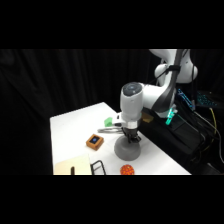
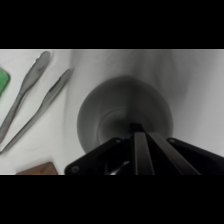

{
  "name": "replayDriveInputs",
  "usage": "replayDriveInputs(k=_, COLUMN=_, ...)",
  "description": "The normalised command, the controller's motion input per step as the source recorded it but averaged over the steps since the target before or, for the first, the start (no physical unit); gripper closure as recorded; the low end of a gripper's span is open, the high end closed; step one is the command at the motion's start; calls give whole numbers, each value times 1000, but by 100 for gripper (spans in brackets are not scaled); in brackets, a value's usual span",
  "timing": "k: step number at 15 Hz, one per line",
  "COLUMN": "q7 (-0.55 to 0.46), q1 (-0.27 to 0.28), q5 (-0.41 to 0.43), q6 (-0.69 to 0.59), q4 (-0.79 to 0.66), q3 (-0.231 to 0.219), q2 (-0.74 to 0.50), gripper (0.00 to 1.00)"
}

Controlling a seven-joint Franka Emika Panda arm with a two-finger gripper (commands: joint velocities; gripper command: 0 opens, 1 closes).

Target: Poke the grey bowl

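Jaws closed together, holding nothing, their tip pressing the grey bowl [image 1: 125,148]

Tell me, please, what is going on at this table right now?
A white robot arm has brought its claw straight down onto the grey bowl, which sits dome-up on the white table. In the wrist view the fingers look pressed together over the dome. Metal tongs, a brown block and an orange ball lie nearby, untouched.
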Motion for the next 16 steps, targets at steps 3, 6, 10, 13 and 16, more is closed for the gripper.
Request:
replayDriveInputs(k=3, q7=38, q1=69, q5=-159, q6=-113, q4=23, q3=-74, q2=-147, gripper=99)
replayDriveInputs(k=6, q7=43, q1=75, q5=-157, q6=-147, q4=25, q3=-57, q2=-159, gripper=99)
replayDriveInputs(k=10, q7=71, q1=80, q5=-181, q6=-169, q4=10, q3=-51, q2=-197, gripper=99)
replayDriveInputs(k=13, q7=96, q1=63, q5=-174, q6=-168, q4=-10, q3=-42, q2=-226, gripper=99)
replayDriveInputs(k=16, q7=124, q1=43, q5=-171, q6=-146, q4=-24, q3=-34, q2=-234, gripper=99)
